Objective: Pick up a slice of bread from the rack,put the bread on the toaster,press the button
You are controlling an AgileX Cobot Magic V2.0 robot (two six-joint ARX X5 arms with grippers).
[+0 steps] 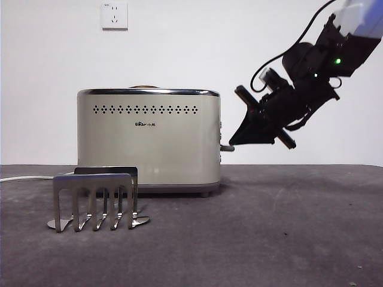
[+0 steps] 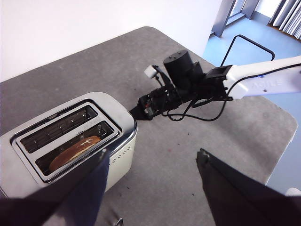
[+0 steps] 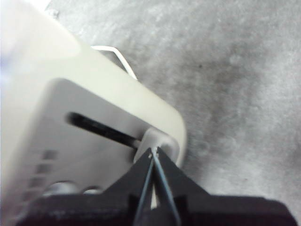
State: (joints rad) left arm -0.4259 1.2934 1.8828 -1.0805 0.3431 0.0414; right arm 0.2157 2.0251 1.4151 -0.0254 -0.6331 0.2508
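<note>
In the front view the toaster [image 1: 148, 139] stands on the dark table [image 1: 287, 227], and the rack [image 1: 96, 201] stands in front of it, near its left end, with no bread in its slots. The right gripper [image 1: 230, 143] comes down from the upper right and its tip is at the lever [image 1: 225, 147] on the toaster's right end. Of the slice [image 1: 142, 87] this view shows only a thin brown edge above the chrome rim. The left wrist view looks down from above and shows what the front view hides: the slice [image 2: 74, 151] lies deep in the slot nearer to this camera, and the other slot holds nothing. There the right gripper [image 2: 136, 109] touches the toaster's [image 2: 70, 141] end, and the left gripper [image 2: 153, 162] hangs above the table [image 2: 188, 155] with its jaws wide apart, holding nothing. The right wrist view is very close and a little blurred: the right gripper's [image 3: 154, 151] jaws are pressed together, their tip is on the lever [image 3: 157, 142] at the end of its dark slot in the toaster's [image 3: 84, 117] end panel. The white cord [image 3: 117, 55] lies on the table [image 3: 225, 70] behind.
</note>
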